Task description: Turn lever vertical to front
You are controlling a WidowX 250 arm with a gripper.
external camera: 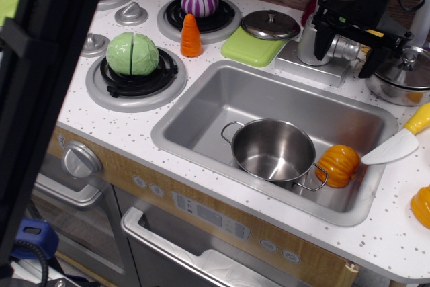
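Observation:
The lever [347, 48] is a short silver-grey stub that sticks out to the right from the tap's thick cylindrical body [308, 39], behind the middle of the sink's far edge. My black gripper [348, 50] comes down from the top right and hangs over the lever. Its jaws are apart, with one finger [324, 39] on the tap-body side and the other finger [371, 60] past the lever's tip. The lever lies between them, and I cannot tell whether the fingers touch it. The tap base is a grey plate [316, 66].
The steel sink [201, 115] holds a steel pot [274, 150] and an orange pumpkin [338, 165]. A lidded pot [403, 75] stands right of the gripper, with a toy knife [402, 140] below it. A lid [270, 25] lies on a green board. A cabbage [132, 53], carrot [191, 35] and onion [200, 0] are on the stove. A black pole [47, 78] blocks the left.

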